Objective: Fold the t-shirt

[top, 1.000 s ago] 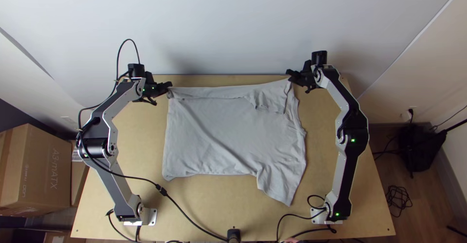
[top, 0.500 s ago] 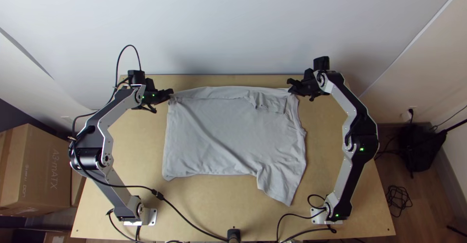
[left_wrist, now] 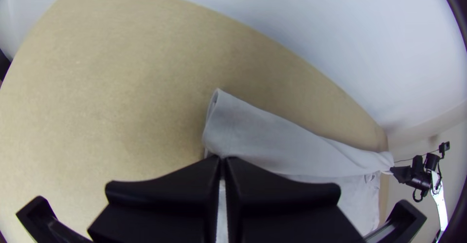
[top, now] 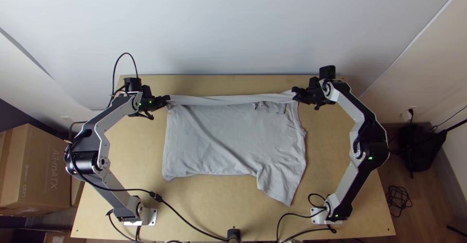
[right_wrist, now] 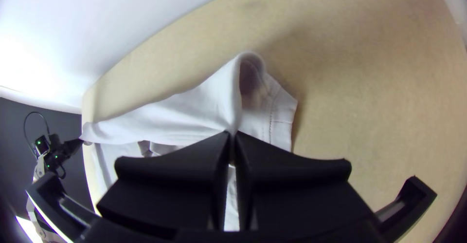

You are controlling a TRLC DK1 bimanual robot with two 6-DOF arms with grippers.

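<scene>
The light grey t-shirt (top: 228, 140) lies spread on the table, its far edge drawn into a band between the two grippers, with one sleeve pointing toward the near side at the right. At the band's left end my left gripper (top: 168, 100) is shut on the shirt's corner. My right gripper (top: 296, 96) pinches the right end. In the left wrist view the left gripper (left_wrist: 223, 161) has its fingers together on the folded-over cloth (left_wrist: 272, 140). The right wrist view has the right gripper (right_wrist: 232, 136) closed on raised cloth (right_wrist: 194, 111) that curls over in a loop.
The wooden table (top: 204, 209) ends at a pale wall (top: 233, 28) on the far side. A black cable (top: 187, 219) crosses its near left part, and more cables lie by the right arm's base. A cardboard box (top: 36, 170) stands off the table at the left.
Both grippers have come toward the table's near side, the right one also slightly outward. The shirt's far edge has come along with them, and its band looks straighter and tauter.
</scene>
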